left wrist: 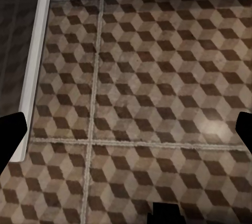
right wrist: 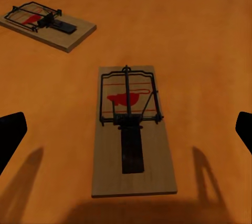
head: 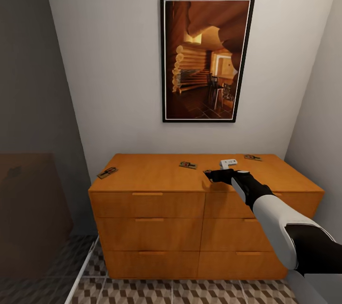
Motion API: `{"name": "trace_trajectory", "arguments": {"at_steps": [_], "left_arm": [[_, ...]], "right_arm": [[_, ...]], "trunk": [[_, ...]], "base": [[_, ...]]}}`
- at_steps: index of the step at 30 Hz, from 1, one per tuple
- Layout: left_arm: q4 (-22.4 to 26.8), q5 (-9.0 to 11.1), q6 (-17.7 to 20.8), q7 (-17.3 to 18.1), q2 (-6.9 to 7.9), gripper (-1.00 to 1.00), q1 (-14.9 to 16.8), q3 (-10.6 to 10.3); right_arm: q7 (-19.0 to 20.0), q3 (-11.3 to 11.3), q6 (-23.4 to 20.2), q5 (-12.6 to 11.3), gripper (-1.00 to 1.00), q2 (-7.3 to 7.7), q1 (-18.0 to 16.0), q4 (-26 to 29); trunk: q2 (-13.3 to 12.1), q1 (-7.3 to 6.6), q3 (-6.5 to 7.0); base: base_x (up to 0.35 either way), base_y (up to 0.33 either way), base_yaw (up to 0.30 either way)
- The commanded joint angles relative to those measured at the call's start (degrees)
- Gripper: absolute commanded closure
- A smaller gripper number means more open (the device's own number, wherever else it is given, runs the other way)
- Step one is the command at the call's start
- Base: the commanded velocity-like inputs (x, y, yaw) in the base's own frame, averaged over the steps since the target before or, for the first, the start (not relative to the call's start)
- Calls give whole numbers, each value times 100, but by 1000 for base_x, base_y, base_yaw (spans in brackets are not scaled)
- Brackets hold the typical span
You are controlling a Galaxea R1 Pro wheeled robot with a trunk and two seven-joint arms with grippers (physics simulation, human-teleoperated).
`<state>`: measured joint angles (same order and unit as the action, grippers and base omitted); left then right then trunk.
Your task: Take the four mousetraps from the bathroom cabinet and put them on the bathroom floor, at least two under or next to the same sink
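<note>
The orange-brown cabinet (head: 152, 173) stands against the wall, with mousetraps lying flat on its top. One mousetrap (head: 107, 172) sits at the left edge, another (head: 188, 165) near the middle, and a third (head: 252, 157) at the back right. My right gripper (head: 212, 175) hovers low over the top, open. In the right wrist view a mousetrap (right wrist: 132, 135) lies between its spread fingers (right wrist: 10, 136), untouched, and a second mousetrap (right wrist: 50, 24) lies beyond it. My left gripper (left wrist: 126, 129) is open and empty above the cube-patterned bathroom floor (left wrist: 157, 77).
A framed picture (head: 207, 57) hangs above the cabinet. A grey glass shower partition (head: 33, 152) with a white floor rail (left wrist: 34, 66) borders the tiles on the left. The right wall (head: 323, 118) stands close beside the cabinet. A small white object (head: 228, 163) sits just behind the right gripper.
</note>
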<state>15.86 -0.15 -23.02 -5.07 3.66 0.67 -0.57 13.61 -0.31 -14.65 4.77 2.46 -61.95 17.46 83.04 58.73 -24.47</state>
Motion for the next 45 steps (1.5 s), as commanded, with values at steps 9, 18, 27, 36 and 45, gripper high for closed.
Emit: {"name": "trace_trajectory", "arguments": {"at_steps": [9,18,27,36,45], "left_arm": [[-4,-2,-19,-20,-4,-100,3,-7],[-4,-2,-18,-20,0,-100,3,-9],[-4,-2,-18,-20,-4,-100,3,-8],[-4,-2,-18,-20,-5,-100,3,-8],[-4,-2,-18,-20,-5,-100,3,-8]], "right_arm": [[28,-5,-29,51,-100,0,-3,12],[22,-5,-29,53,-100,2,-3,-26],[20,-5,102,53,-100,57,-6,-147],[19,-5,259,56,-100,61,-5,-296],[19,3,270,55,-100,61,-7,-318]], "trunk": [[4,0,-6],[4,0,-6],[4,0,-6],[4,0,-6],[4,0,-6]], "base": [[3,0,0],[0,0,0],[0,0,0],[0,0,0],[0,0,0]]}}
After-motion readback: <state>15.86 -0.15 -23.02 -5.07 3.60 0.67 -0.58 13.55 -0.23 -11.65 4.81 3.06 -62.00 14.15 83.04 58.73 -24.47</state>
